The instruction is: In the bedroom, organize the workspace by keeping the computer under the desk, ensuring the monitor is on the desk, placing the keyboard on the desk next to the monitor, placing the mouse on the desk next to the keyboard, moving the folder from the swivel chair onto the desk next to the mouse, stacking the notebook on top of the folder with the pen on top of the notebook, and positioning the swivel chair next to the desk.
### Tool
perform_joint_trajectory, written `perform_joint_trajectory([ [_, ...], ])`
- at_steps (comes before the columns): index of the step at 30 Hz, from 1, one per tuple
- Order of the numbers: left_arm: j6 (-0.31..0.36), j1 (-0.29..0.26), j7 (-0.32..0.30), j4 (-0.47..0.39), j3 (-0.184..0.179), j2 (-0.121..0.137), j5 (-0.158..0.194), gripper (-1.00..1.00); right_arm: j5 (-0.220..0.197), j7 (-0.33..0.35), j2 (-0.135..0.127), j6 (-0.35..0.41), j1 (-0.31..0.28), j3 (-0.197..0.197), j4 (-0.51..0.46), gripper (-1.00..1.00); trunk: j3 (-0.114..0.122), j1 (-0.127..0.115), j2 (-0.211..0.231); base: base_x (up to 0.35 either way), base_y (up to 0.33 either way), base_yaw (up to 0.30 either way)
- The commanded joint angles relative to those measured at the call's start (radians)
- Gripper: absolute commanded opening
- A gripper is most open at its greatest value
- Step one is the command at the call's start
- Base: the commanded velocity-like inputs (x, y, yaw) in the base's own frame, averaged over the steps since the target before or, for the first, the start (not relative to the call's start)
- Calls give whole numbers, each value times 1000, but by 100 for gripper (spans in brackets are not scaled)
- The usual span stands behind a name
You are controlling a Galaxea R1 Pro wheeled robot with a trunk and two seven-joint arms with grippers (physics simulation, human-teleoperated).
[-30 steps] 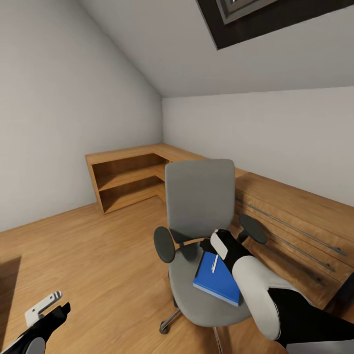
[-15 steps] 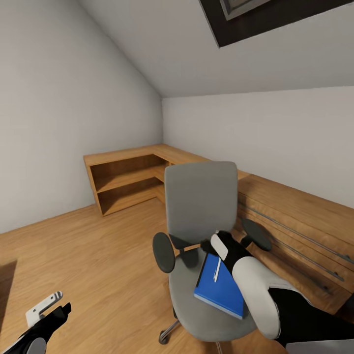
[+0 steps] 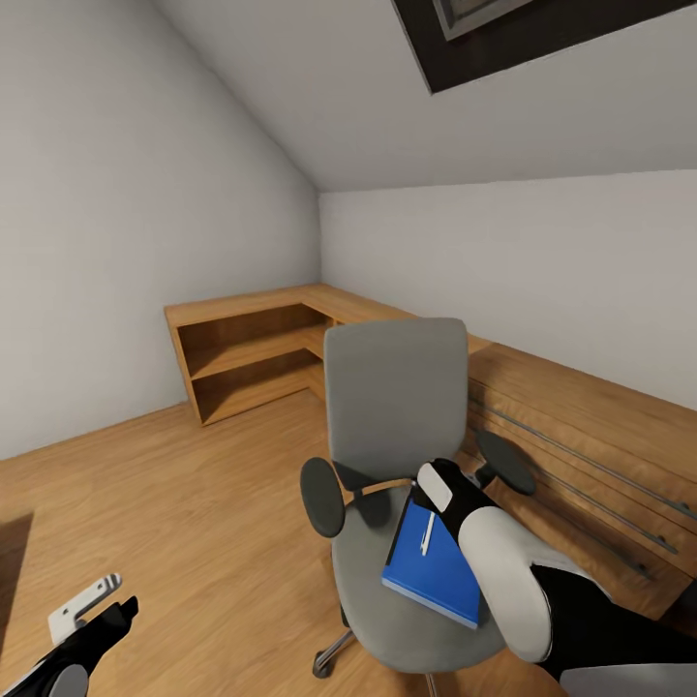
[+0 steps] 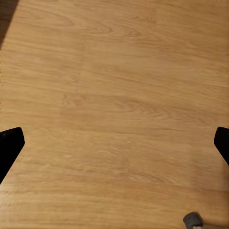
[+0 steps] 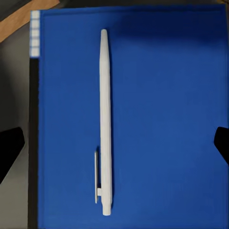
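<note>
The attic bedroom, with sloped grey walls [image 3: 145, 194], a dark-framed skylight [image 3: 542, 39] and a light wood floor [image 3: 194, 503], holds a low wooden L-shaped shelf unit [image 3: 252, 353] in the corner and a light wooden dresser with long bar handles [image 3: 581, 445] along the far wall.

In front of the dresser stands the swivel chair [image 3: 392, 397], grey padded seat and backrest, black armrests, chrome base. Its seat serves as a carrying surface for the flat bright blue folder with a black spine [image 3: 436, 557], which lies flat near the front of the seat. The task wants this folder on the bench beside the mouse, so it is where it should not stay.

The right arm [image 3: 513, 581] reaches over the seat, its wrist hanging directly above the folder. From the right wrist camera the right gripper [image 5: 114, 143] has its jaws spread wide, the dark tips at either edge of the picture and straddling the folder [image 5: 157, 119], holding nothing. That centred, top-down pose looks like a set-up for a pick.

The left gripper [image 3: 92, 605] hangs low over bare floor [image 4: 114, 105], jaws likewise wide and empty, seemingly parked out of the way.

A short slim white pen [image 5: 106, 124] lies lengthwise on the folder's cover, parallel to the spine; it rests loose and would likely roll if the folder tips.
</note>
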Motion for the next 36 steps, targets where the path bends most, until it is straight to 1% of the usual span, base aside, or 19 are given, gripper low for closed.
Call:
perform_joint_trajectory([
  [1, 3, 0, 8, -2, 0, 0, 11, 100, -9, -9, 0, 1, 0, 3, -1, 100, -1, 0, -1, 0, 0, 0],
  [8, 3, 0, 11, -3, 2, 0, 11, 100, -2, -11, 0, -6, 0, 5, 27, 100, -1, 0, -1, 0, 0, 0],
  [15, 3, 0, 12, -18, 4, 0, 11, 100, -4, -8, 0, -10, 2, 5, 49, 100, -1, 0, -1, 0, 0, 0],
  [17, -2, -2, 14, -29, 14, -12, 11, 100, -4, 0, 0, -10, 3, 7, 60, 100, -1, 0, -1, 0, 0, 0],
  [19, -2, -2, 14, -29, 14, -23, 11, 100, -4, 0, 0, -10, 3, 7, 70, 100, -1, 0, -1, 0, 0, 0],
  [22, -2, -2, 14, -29, 14, -26, 11, 100, -4, 0, 0, -10, 3, 7, 69, 100, -1, 0, -1, 0, 0, 0],
  [25, -1, -2, 14, -38, 23, -43, 11, 100, -4, 0, 0, -10, 4, 7, 69, 100, -1, 0, -1, 0, 0, 0],
  [28, -1, -2, 14, -42, 26, -50, 11, 100, -5, 0, 0, -10, 4, 8, 70, 100, -1, 0, -1, 0, 0, 0],
  [34, 0, -2, 14, -43, 28, -52, 11, 100, -5, 0, 0, -10, 4, 8, 70, 100, -1, 0, -1, 0, 0, 0],
  [36, 0, -2, 14, -43, 28, -52, 11, 100, -5, 0, 0, -10, 4, 8, 71, 100, -7, 8, -15, 0, 0, 0],
])
